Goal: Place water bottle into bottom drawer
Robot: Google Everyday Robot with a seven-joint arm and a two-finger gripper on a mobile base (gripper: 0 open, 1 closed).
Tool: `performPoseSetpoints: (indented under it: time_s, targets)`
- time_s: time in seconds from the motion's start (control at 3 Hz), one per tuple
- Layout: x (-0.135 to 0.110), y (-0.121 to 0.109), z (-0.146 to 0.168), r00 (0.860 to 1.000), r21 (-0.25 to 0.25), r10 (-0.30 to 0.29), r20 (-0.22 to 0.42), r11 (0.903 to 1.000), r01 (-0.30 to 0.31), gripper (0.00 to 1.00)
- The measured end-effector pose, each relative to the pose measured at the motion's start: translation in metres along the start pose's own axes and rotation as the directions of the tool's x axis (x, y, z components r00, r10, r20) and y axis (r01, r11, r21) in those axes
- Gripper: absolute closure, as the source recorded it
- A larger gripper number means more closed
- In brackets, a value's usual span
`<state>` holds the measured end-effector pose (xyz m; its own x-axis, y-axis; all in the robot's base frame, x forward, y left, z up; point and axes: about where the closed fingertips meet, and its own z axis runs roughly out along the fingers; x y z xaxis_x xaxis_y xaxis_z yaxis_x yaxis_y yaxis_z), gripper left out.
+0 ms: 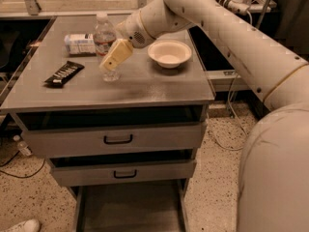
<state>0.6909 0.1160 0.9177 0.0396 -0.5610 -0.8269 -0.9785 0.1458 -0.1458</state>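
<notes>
The water bottle, clear with a white cap, stands upright on the grey cabinet top left of centre. My gripper reaches in from the right and is open at the bottle's lower half, with one tan finger across its front; the other finger is hidden behind it. The bottle's base rests on the top. The bottom drawer is pulled open below, showing a plain grey floor.
A bottle with a white-and-blue label lies behind the water bottle. A black snack bar lies to the left. A white bowl sits to the right. Two upper drawers with black handles sit slightly open.
</notes>
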Motion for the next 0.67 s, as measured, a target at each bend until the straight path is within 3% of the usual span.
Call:
performPoseSetpoints:
  time_s: [0.67]
  targets:
    - [-0.0074, 0.008, 0.0077, 1.0, -0.044, -0.011, 0.006, 0.999, 0.011, 0.0]
